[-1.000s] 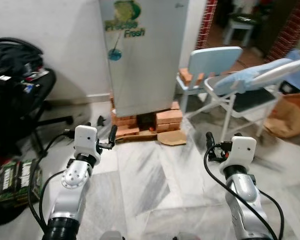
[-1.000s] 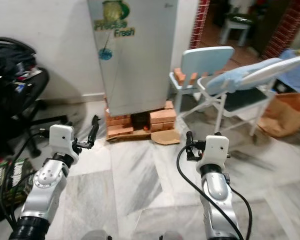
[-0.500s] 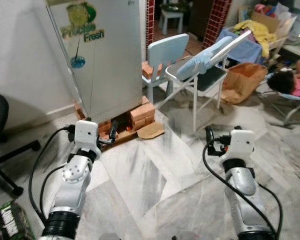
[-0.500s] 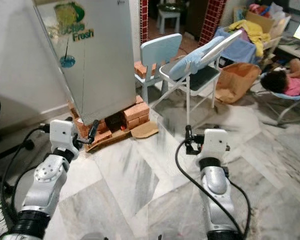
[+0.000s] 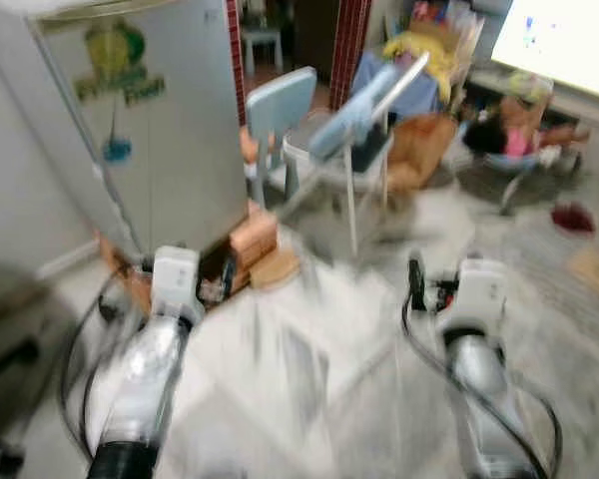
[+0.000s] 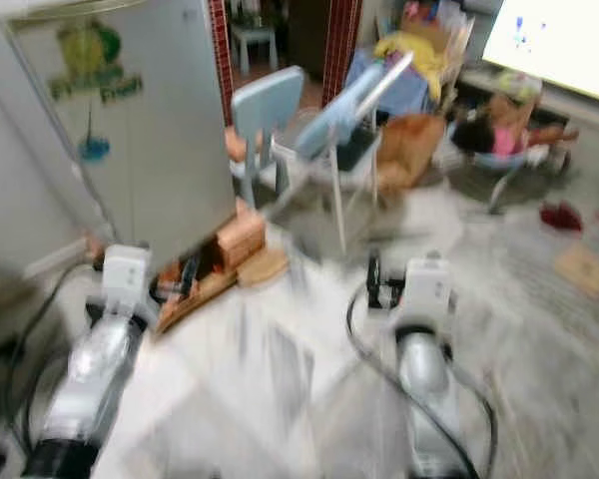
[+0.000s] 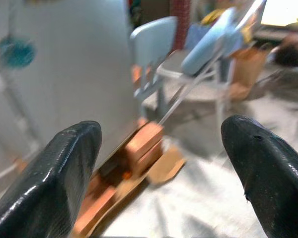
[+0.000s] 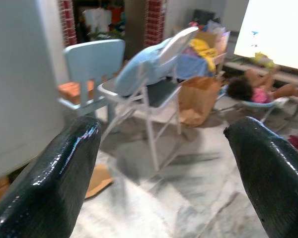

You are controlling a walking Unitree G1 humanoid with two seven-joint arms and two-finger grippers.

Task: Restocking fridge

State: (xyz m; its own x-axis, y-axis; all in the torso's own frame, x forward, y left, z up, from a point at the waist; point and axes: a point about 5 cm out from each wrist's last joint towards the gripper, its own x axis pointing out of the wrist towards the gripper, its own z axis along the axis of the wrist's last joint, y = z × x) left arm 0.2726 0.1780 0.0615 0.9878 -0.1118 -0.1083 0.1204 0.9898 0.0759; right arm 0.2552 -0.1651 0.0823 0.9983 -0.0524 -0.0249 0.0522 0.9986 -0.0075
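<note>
Head views blurred; robot appears to be in motion.

Far left: fridge (image 5: 150,120), door closed, green sticker on its front. It stands raised on stacked bricks (image 5: 252,232), presumably to keep its base off the marble floor (image 5: 309,369); a flat piece of cardboard (image 5: 275,269) lies just beside the bricks.

Left gripper (image 7: 159,163): held out at waist height, pointing toward the fridge base. Fingers spread wide, nothing between them. No stock item seen in either gripper or on the floor nearby, so restocking proper has not begun, in my judgement.

Centre: pale blue chair (image 6: 265,100) just beside the fridge, then a folding chair (image 8: 149,94) with a blue cushion (image 8: 149,64) propped against its back.

Right gripper (image 8: 161,163): also raised forward, fingers wide apart, empty. Both arms look carried in a neutral travel pose.

Right: brown paper bag (image 8: 196,99); a person lying in a low reclined seat near a bright screen.

Change versus half a second ago: the whole picture has swung, bringing the room's right side further into frame, which is camera movement, not object movement. Blur has increased. Gripper poses unchanged.
</note>
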